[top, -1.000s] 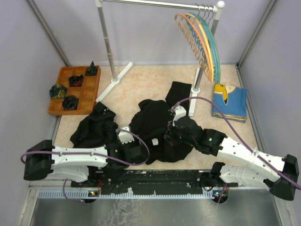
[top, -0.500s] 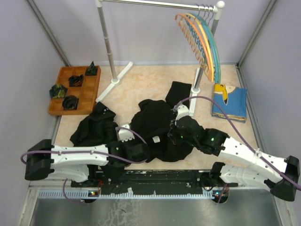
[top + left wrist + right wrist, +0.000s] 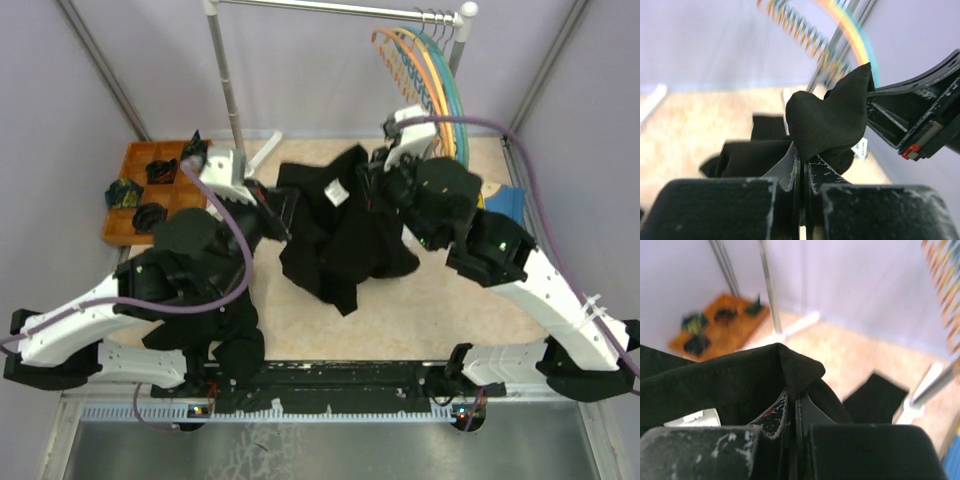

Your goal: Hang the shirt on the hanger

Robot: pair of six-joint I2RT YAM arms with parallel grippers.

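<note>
The black shirt [image 3: 340, 225] hangs bunched in the air between my two grippers, its white label [image 3: 333, 192] facing up. My left gripper [image 3: 283, 210] is shut on a fold of the shirt [image 3: 830, 120] at its left side, fingers [image 3: 790, 167] pinched together. My right gripper [image 3: 372, 180] is shut on the shirt's collar edge [image 3: 790, 365] at its right side. The orange hanger [image 3: 395, 60] hangs by its hook on the rack rail at the back right, behind the right gripper. It shows blurred in the left wrist view [image 3: 800, 32].
A wooden tray [image 3: 150, 185] with small dark items sits at the back left. The rack's left pole [image 3: 225, 90] stands behind the shirt. Yellow and teal hangers [image 3: 450, 90] hang beside the orange one. A blue-and-yellow garment [image 3: 505, 200] lies right. Another black garment [image 3: 235, 345] lies under the left arm.
The left gripper has shut on the shirt. Both arms have risen and swung toward the back, lifting the shirt off the table into the air.
</note>
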